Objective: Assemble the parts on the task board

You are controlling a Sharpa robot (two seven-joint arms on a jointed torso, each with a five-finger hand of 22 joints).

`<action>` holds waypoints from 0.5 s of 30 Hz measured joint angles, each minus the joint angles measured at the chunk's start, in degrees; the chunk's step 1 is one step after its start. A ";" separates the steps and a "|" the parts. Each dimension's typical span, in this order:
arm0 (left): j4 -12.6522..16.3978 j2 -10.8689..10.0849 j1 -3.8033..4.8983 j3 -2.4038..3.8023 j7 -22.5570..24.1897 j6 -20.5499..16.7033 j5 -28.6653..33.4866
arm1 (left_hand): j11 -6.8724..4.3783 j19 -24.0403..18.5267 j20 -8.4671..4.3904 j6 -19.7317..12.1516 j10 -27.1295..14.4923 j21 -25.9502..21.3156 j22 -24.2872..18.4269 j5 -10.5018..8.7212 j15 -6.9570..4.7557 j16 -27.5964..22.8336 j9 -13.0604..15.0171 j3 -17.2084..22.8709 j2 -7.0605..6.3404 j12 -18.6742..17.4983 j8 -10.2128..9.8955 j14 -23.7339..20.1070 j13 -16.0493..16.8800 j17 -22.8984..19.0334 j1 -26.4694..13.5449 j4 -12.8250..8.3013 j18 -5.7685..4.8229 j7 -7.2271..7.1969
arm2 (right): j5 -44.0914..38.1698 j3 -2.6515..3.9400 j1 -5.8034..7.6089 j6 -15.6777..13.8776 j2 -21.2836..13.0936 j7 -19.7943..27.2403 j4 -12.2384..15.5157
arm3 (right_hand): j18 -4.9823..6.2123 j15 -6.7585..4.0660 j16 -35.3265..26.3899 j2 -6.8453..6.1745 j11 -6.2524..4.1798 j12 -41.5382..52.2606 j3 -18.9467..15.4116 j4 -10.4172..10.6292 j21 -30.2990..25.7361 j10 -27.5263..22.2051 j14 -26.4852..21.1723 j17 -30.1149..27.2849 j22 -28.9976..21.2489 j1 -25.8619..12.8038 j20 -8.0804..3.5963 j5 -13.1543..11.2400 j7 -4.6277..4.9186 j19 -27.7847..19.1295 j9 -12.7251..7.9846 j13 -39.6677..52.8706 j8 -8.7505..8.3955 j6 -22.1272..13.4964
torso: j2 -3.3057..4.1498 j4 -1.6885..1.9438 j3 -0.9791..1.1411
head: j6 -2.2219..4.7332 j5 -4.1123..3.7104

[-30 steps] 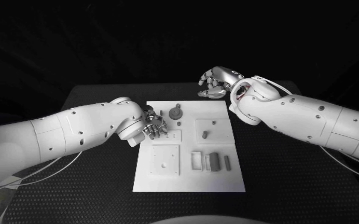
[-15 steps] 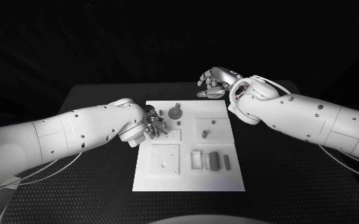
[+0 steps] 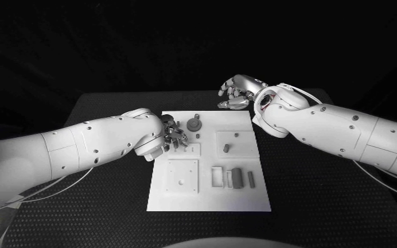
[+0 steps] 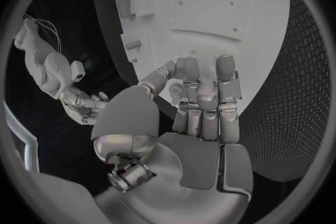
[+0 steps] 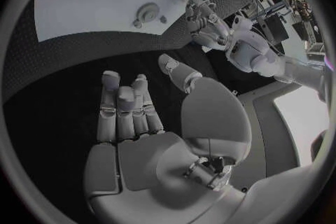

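Left hand poised over the white task board's left edge, fingers loosely curled, holding a small grey part, right hand spread, empty, beyond the board's far corner, round grey part between them.

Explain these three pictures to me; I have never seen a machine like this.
A robot with two white arms, each ending in a silver many-fingered hand, works at a black table. One picture looks down from its head; the two round ones come from cameras at each wrist, behind that hand. On the table lies a white rectangular task board carrying small grey parts, among them a round grey disc. The left hand hovers over the board's left edge, the right hand beyond its far corner. The left hand holds a small grey part; the right holds nothing.
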 measured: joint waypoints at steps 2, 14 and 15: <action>-0.41 0.31 -0.26 0.01 -0.02 -0.52 0.00 | 0.13 0.48 -0.08 0.26 0.69 0.40 0.35 0.40 -0.36 0.53 -0.04 0.03 -0.06 2.10 -0.19 0.41 1.74 -0.18 0.06 -0.04 0.02 -0.27 | 0.05 0.00 0.00 0.14 0.00 -0.02 0.04 | 0.00 0.00 0.00 0.00 0.00 0.00 0.00 0.00 0.00 0.00 0.00 0.00 0.00 0.00 0.00 0.00 0.00 0.00 -0.05 0.00 0.00 0.00 | 0.00 0.00 0.01 | 0.01 0.00; -0.62 0.98 -0.77 -0.01 -1.51 -1.22 0.06 | -0.33 1.10 -0.68 0.33 1.04 0.42 1.04 3.44 -0.78 0.83 -1.67 -0.27 -0.13 8.47 -0.33 0.76 6.78 -1.58 0.12 -0.37 0.02 -0.79 | 0.25 0.00 0.00 0.70 -0.05 -0.06 0.27 | 0.00 0.00 0.00 0.00 0.00 0.23 0.00 0.00 0.00 0.00 0.00 0.00 0.00 0.00 0.01 0.00 0.01 -0.01 -0.04 0.01 0.00 -0.01 | 0.00 -0.03 0.01 | -0.57 0.12; -0.71 0.99 -0.77 -0.01 -1.62 -1.19 0.06 | -0.46 1.11 -0.69 0.35 1.05 0.42 1.12 3.44 -0.80 1.01 -1.67 -0.27 -0.12 8.75 -0.37 0.74 6.97 -1.63 0.12 -0.37 0.02 -0.77 | 0.29 0.00 0.00 0.73 -0.05 -0.06 0.31 | 0.00 0.00 0.00 0.00 0.00 0.23 0.00 0.00 0.00 0.00 0.00 0.00 0.00 0.00 0.01 0.00 0.01 -0.01 -0.04 0.00 0.00 -0.01 | 0.00 -0.02 0.01 | -0.62 0.12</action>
